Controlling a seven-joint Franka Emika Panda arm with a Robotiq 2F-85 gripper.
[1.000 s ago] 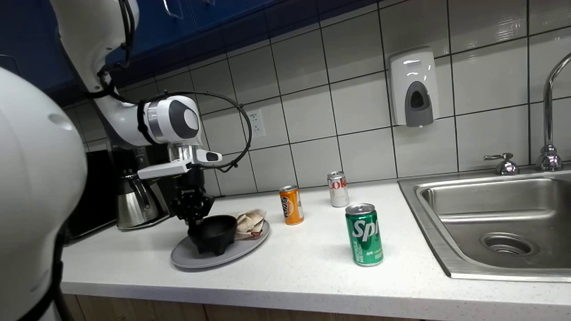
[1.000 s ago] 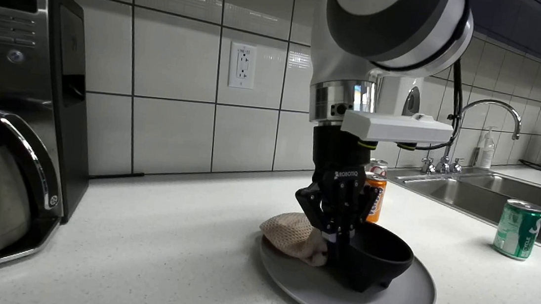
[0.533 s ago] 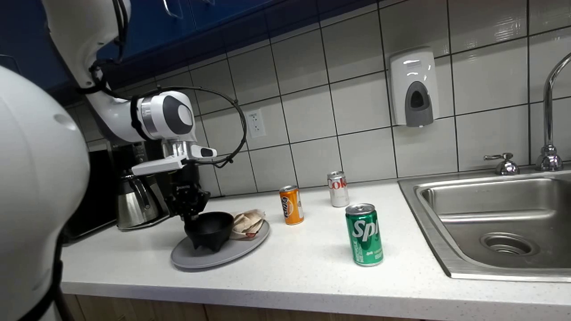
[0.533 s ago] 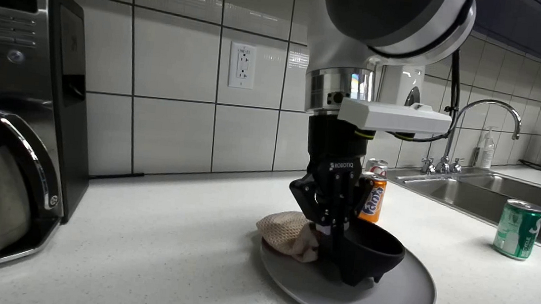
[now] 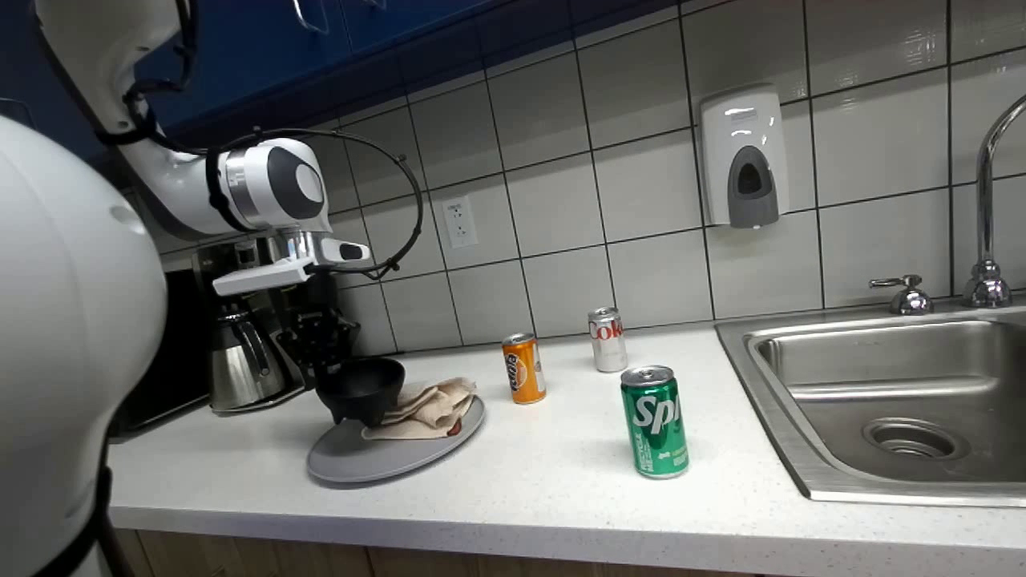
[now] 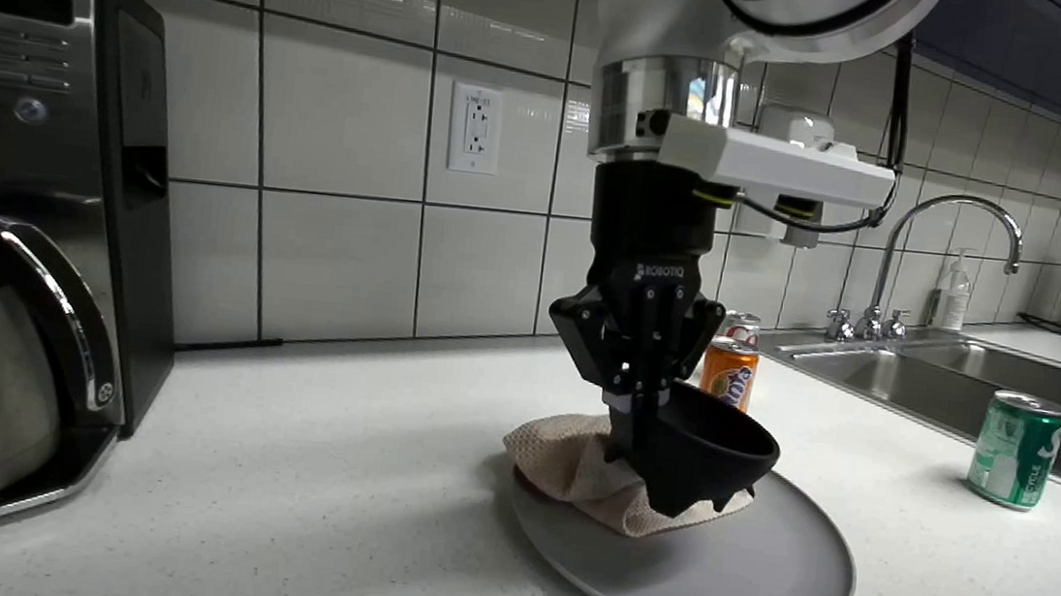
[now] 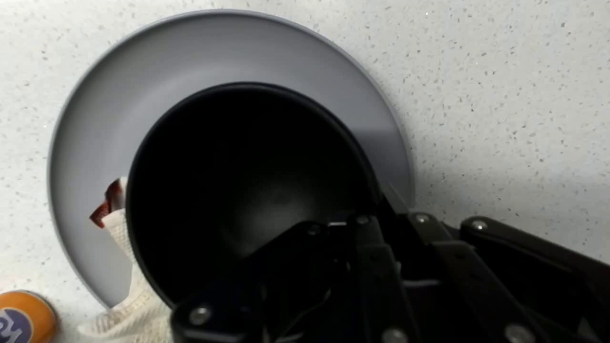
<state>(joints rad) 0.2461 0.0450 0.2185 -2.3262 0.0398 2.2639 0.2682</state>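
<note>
In an exterior view, the bowl (image 5: 362, 389) hangs above the plate (image 5: 345, 461) on the tabletop (image 5: 553, 473), with the cloth (image 5: 437, 405) partly beneath it. The grip and the lift look done; the bowl is not yet set down or let go. The Coke can (image 5: 607, 340) shows whole.

In an exterior view that also takes in a pump bottle (image 6: 954, 298), the jaws show plainly, clamped on the bowl's wall at the rim. Its feet look clear of the plate, though whether they brush the cloth I cannot tell. The Fanta can (image 6: 732, 381) mostly hides the Coke can.

The wrist view looks straight down into the bowl, too dark to make out, and shows a red scrap (image 7: 101, 212) at the cloth's edge.
</note>
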